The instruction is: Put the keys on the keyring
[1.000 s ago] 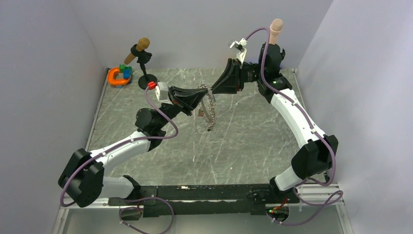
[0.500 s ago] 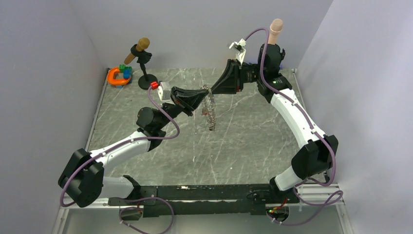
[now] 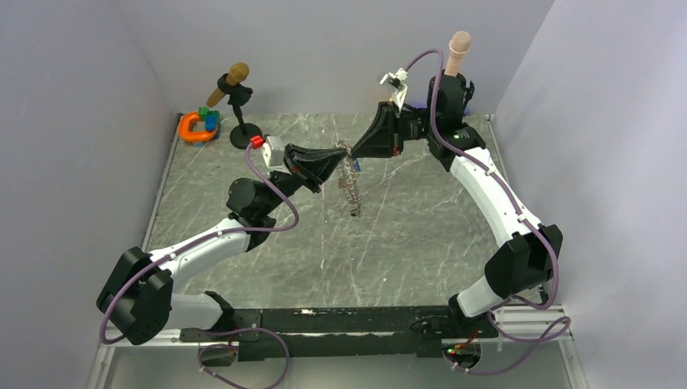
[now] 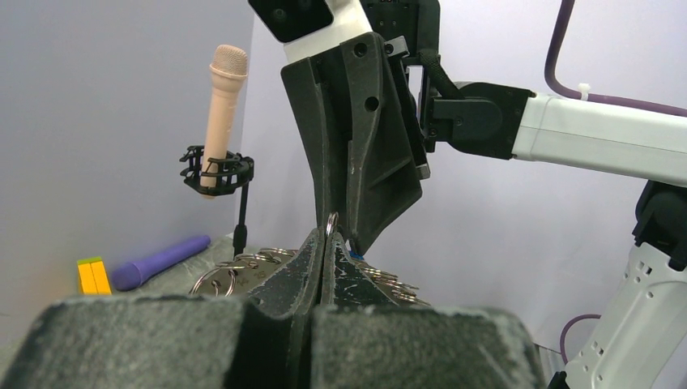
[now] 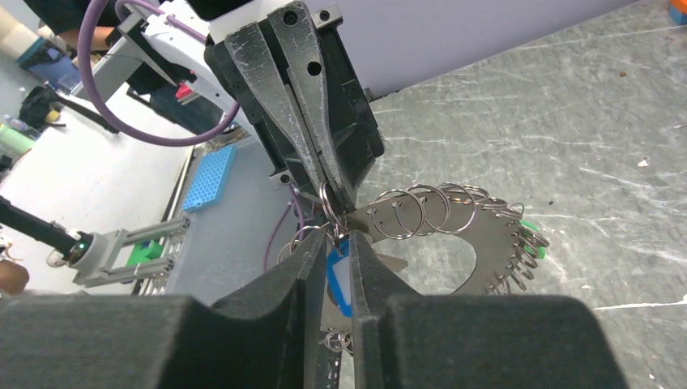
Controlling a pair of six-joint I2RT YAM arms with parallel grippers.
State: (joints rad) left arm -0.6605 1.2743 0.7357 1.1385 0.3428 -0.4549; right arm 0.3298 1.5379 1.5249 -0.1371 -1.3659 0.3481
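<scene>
Top view: left pincer (image 3: pixel 341 152) and right pincer (image 3: pixel 354 151) meet tip to tip in the air over the far half of the marble surface (image 3: pixel 421 235), roughly 12 o'clock from its centre. The keyring (image 3: pixel 351 185) hangs from that meeting point, dangling toward 6 o'clock, clear of the surface. What each pincer grips is too small to read here.

Left wrist view: left fingers (image 4: pixel 308 258) are clenched flat together on one small wire loop (image 4: pixel 332 220) of the keyring's rim. More loops fan out at 9 and 3 o'clock of the tips. The right pincer comes down from 12 o'clock, its tips touching that loop. Only a sliver of blue key shows here.

Right wrist view: right fingers (image 5: pixel 301 261) are closing on a blue key (image 5: pixel 339 277), its head between the pads, right at the loop the left pincer holds. The keyring's flat grey plate spreads toward 3 o'clock, with a green key head (image 5: pixel 528 228) at its far rim.

Top view, far left corner, 10 o'clock: orange C-shaped toy (image 3: pixel 193 127) and a brown microphone on a stand (image 3: pixel 230 85).
</scene>
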